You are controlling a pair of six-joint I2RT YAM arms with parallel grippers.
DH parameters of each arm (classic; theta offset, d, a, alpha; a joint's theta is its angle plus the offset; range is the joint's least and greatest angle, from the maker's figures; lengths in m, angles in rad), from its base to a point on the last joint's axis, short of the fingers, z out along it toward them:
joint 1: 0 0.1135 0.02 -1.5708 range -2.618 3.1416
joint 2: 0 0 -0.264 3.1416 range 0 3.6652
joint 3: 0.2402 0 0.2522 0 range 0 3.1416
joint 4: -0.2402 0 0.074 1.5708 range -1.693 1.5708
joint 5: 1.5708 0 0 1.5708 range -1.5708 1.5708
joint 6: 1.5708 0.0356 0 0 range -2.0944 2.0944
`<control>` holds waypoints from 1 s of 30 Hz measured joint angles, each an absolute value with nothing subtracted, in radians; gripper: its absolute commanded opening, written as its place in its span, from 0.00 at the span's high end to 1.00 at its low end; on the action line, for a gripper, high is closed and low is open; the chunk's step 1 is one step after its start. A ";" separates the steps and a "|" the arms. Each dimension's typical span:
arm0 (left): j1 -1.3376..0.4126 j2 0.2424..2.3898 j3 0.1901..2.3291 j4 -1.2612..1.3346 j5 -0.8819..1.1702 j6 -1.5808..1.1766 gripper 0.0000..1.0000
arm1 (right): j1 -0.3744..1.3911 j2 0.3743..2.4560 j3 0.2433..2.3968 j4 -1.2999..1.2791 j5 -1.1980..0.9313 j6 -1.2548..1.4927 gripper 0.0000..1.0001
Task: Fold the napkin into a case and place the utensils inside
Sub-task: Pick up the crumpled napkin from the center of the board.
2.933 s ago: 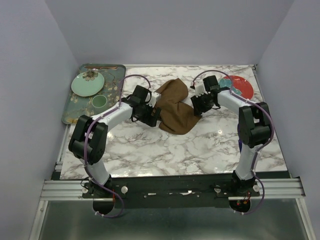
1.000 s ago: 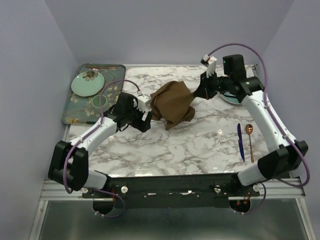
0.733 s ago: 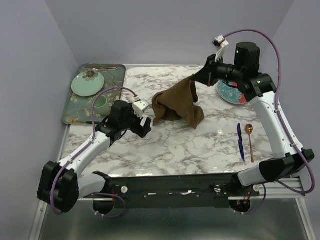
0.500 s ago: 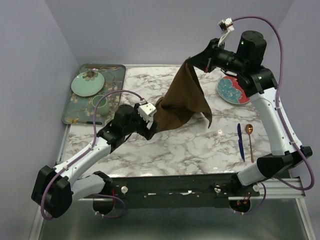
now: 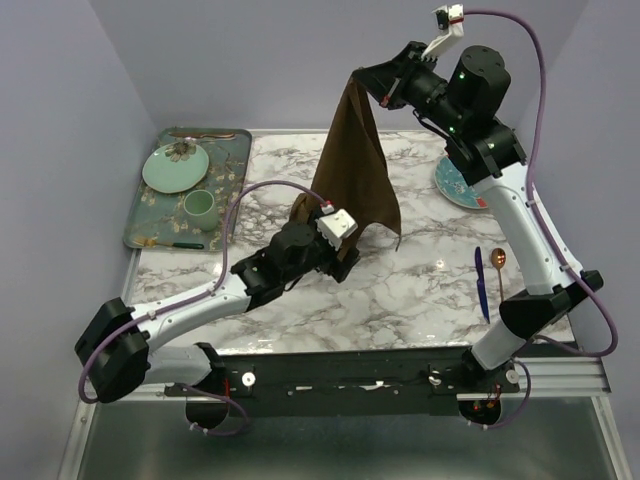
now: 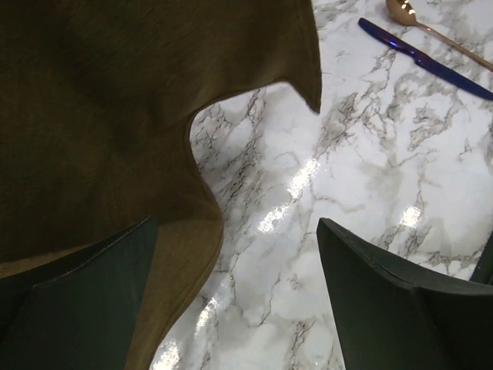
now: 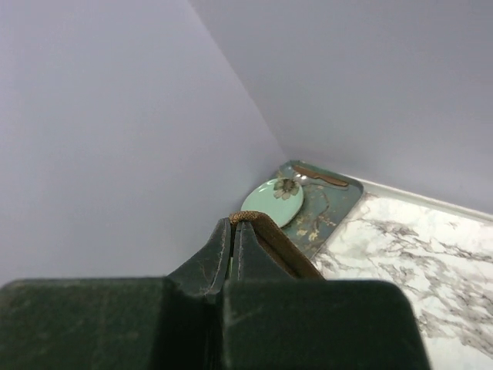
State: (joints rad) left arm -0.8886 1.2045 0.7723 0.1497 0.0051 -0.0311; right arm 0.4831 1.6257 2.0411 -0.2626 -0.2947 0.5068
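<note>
Marbled white surface (image 5: 400, 290), lilac walls (image 5: 250, 60). The right tool (image 5: 365, 82), arm arched high, is clamped on the hanging napkin (image 5: 355, 170); the left tool (image 6: 237, 231), arm stretched low, gapes at its hem.

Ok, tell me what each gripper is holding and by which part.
The right gripper pinches the napkin at its top end; the left gripper, open, holds nothing.

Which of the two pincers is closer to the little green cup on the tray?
Left. The left pincer sits low, right of the cup; the right pincer is high up, gripping the napkin.
</note>
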 measured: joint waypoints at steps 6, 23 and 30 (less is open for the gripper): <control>-0.947 1.342 0.803 0.240 -0.147 -0.033 0.07 | 0.485 1.666 2.036 -0.264 -0.147 0.550 0.99; -0.880 1.538 0.858 0.419 -0.240 -0.054 0.07 | 0.496 1.689 1.978 -0.263 -0.059 0.572 0.99; -0.677 1.426 0.790 0.458 0.022 -0.020 0.07 | 0.496 1.689 1.977 -0.263 -0.059 0.552 0.99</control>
State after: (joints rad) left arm -0.6769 1.4258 0.7898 0.4583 0.0216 -0.0204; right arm 0.4957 1.6886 1.9774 -0.2626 -0.0586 0.5522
